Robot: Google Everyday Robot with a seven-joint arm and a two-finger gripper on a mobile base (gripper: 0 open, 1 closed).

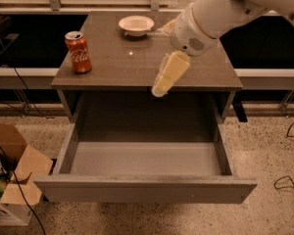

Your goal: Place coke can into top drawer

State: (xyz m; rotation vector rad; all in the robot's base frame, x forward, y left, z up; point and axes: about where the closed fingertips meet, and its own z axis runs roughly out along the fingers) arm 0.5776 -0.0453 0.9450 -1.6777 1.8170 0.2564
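Note:
The coke can, red with white script and a silver top, stands upright at the front left of the cabinet top. The top drawer is pulled wide open below, and its light grey floor holds nothing. My gripper hangs over the cabinet's front edge near the middle, to the right of the can and apart from it. Its yellowish fingers point down and forward, wide open and holding nothing.
A white bowl sits at the back of the cabinet top, with a yellowish object beside it, partly hidden by my arm. An open cardboard box stands on the floor at the left. Cables lie at the right.

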